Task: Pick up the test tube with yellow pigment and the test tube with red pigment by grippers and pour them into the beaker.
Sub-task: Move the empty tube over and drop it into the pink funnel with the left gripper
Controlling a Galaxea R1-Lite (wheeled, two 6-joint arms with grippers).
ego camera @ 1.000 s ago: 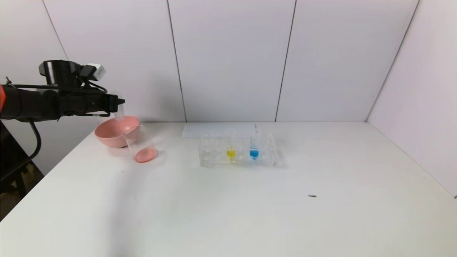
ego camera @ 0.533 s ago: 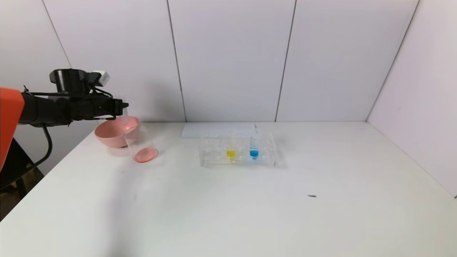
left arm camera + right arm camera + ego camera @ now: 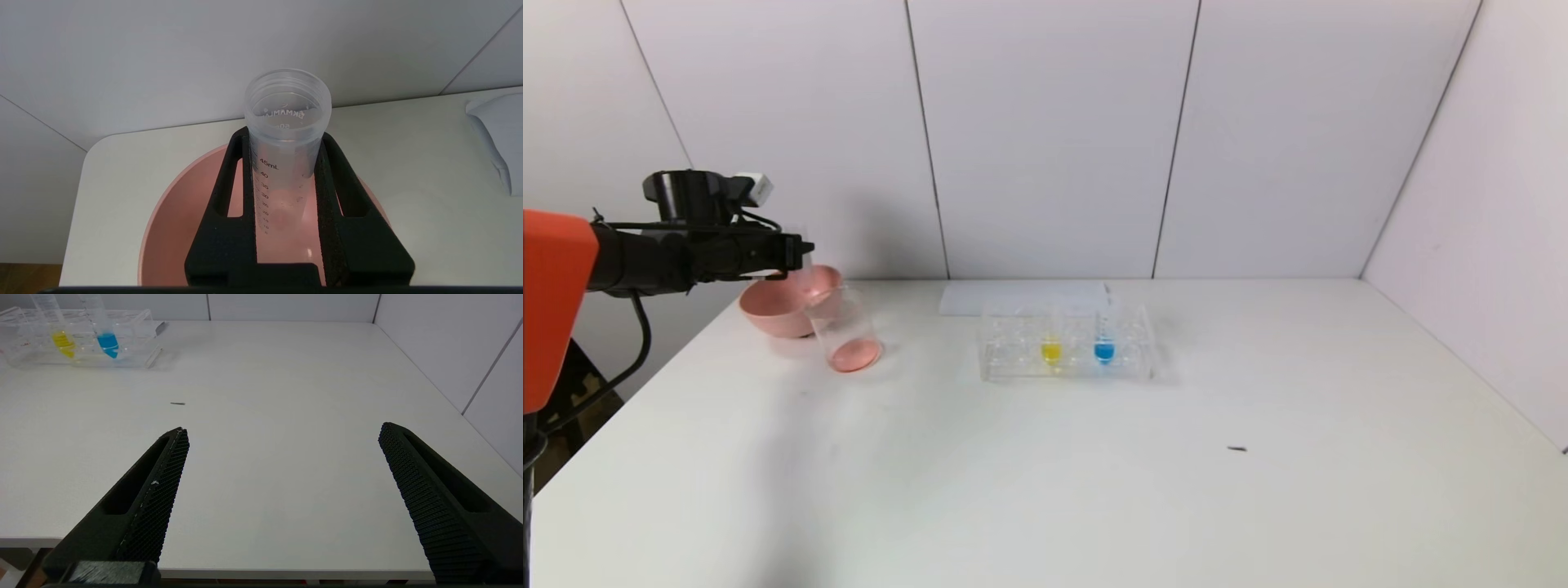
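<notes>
1. My left end effector (image 3: 286, 179) clamped the emptied clear graduated test tube (image 3: 286, 134) above the pink bowl (image 3: 179, 228), near the tabletop's (image 3: 1045, 474) left edge.
2. The clear glass beaker (image 3: 845, 331) stood beside that bowl.
3. The yellow-pigment tube (image 3: 1051, 347) sat racked mid-tabletop.
4. My right end effector (image 3: 282, 477) hung spread apart over open tabletop at the front edge.

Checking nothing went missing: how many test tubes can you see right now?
3. A yellow-liquid tube and a blue-liquid tube stand in the rack; the left gripper holds an emptied one over the pink bowl.

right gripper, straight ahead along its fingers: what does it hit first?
Probably nothing soon. The right gripper is open and points over bare table toward the far wall. The tube rack sits well off to the side. Depth is unclear.
</notes>
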